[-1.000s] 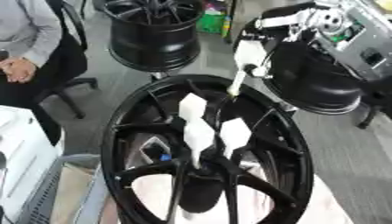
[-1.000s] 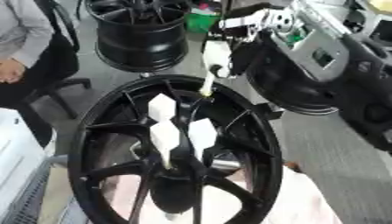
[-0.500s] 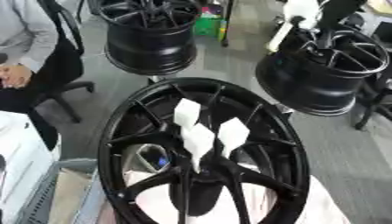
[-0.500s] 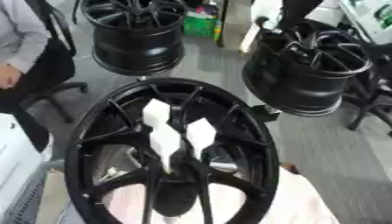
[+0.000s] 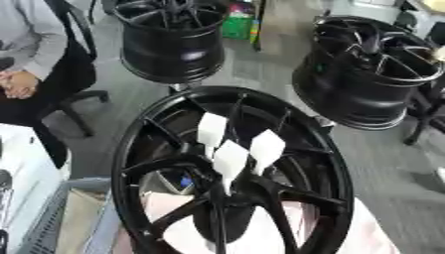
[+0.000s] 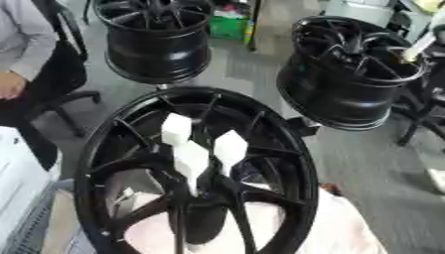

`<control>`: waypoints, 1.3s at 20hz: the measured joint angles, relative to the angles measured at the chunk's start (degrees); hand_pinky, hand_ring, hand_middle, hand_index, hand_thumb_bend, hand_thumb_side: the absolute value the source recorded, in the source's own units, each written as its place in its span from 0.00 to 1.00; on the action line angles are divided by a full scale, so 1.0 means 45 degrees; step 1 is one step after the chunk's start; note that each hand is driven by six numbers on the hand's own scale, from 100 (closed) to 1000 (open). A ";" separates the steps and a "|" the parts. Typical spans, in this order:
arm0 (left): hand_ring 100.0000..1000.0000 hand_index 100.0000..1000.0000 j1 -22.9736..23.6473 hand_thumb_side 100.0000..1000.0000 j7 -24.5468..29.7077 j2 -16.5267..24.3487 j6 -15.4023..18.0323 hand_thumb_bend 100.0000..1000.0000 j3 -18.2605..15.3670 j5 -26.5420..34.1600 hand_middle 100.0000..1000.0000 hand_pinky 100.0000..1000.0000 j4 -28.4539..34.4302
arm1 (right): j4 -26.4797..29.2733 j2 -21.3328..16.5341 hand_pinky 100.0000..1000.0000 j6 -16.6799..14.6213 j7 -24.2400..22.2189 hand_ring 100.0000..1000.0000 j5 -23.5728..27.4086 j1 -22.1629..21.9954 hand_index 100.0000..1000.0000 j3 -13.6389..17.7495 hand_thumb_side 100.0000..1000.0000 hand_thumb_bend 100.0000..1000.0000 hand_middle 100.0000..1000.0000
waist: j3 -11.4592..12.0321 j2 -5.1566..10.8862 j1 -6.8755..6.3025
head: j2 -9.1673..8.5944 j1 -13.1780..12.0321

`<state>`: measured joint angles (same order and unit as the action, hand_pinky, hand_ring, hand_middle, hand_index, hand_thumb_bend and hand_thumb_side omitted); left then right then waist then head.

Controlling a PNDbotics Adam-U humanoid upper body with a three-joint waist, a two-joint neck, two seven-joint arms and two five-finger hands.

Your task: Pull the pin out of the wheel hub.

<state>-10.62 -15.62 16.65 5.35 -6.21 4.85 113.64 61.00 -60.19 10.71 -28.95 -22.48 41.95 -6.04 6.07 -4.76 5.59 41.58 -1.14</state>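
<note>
Fingers are the one thing I cannot tell here: only a pale sliver of what looks like the right hand (image 6: 438,21) shows at the upper right edge of the right eye view, too little to say how it is closed, and the left hand shows in neither view. Slanting down from that sliver, in front of the wheel on the right (image 6: 347,74), is a slim pale rod (image 6: 415,47) that I take to be a pin. It hangs in the air, well apart from the big wheel (image 5: 123,168) in front of the robot, which suggests it is already out of the hub and is being carried aside so the hub is left free. The big wheel lies tilted toward the camera on a pale pink cloth (image 5: 369,233), probably laid there to protect the rim and stop it sliding. At its centre, where the spokes meet, three white pieces (image 5: 230,158) stand upright and close together, narrow ends down as if pushed into holes in the hub. Their broad tops stick up clear of the spokes, which leaves something to take hold of from above. If these too count as pins, the job is not finished. A third wheel (image 5: 170,44) stands at the back left, out of the way.
</note>
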 measured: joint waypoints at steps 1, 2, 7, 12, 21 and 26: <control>0.78 0.85 -0.0001 0.70 -0.0004 0.0000 0.0004 0.01 0.0000 -0.0007 0.58 0.74 0.0000 | -0.0141 -0.0170 0.80 -0.0087 0.0143 0.73 0.0000 -0.0329 0.59 0.0161 0.00 0.00 0.52 | 0.0003 -0.0015 -0.0017 | 0.0001 -0.0015; 0.78 0.85 -0.0004 0.70 -0.0006 0.0001 0.0006 0.01 0.0000 -0.0013 0.58 0.74 0.0000 | -0.0274 -0.0296 0.80 -0.0169 0.0272 0.73 -0.0004 -0.0592 0.60 0.0287 0.00 0.00 0.53 | 0.0004 -0.0035 -0.0042 | 0.0003 -0.0024; 0.78 0.85 -0.0005 0.70 -0.0006 0.0001 0.0006 0.01 0.0000 -0.0020 0.58 0.74 0.0000 | -0.0842 -0.0497 0.83 -0.0503 0.0616 0.81 -0.0091 -0.1263 0.76 0.0585 0.00 0.16 0.72 | 0.0008 -0.0077 -0.0074 | 0.0033 -0.0025; 0.78 0.85 -0.0006 0.70 -0.0006 0.0001 0.0006 0.01 0.0000 -0.0020 0.58 0.74 0.0000 | -0.1186 -0.0519 0.90 -0.0831 -0.0055 0.93 -0.0615 -0.1543 0.92 0.0661 0.23 0.21 0.89 | 0.0004 -0.0114 -0.0095 | 0.0052 0.0003; 0.78 0.85 -0.0005 0.70 -0.0006 0.0001 0.0007 0.01 0.0000 -0.0020 0.59 0.74 0.0000 | -0.1828 -0.0539 0.89 -0.0447 -0.0060 0.91 -0.1504 -0.1467 0.91 0.0957 0.20 0.21 0.89 | -0.0035 -0.0114 -0.0122 | 0.0077 0.0048; 0.78 0.85 -0.0004 0.70 -0.0004 0.0000 0.0007 0.01 0.0000 -0.0024 0.59 0.74 0.0000 | -0.1969 -0.0536 0.88 -0.0328 0.0157 0.90 -0.1528 -0.1375 0.91 0.1030 0.20 0.20 0.88 | -0.0056 -0.0113 -0.0128 | 0.0115 0.0052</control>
<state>-10.64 -15.63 16.65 5.38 -6.21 4.74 113.64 52.14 -62.60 9.24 -28.24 -29.35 35.76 -1.40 5.82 -5.27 5.01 42.10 -0.91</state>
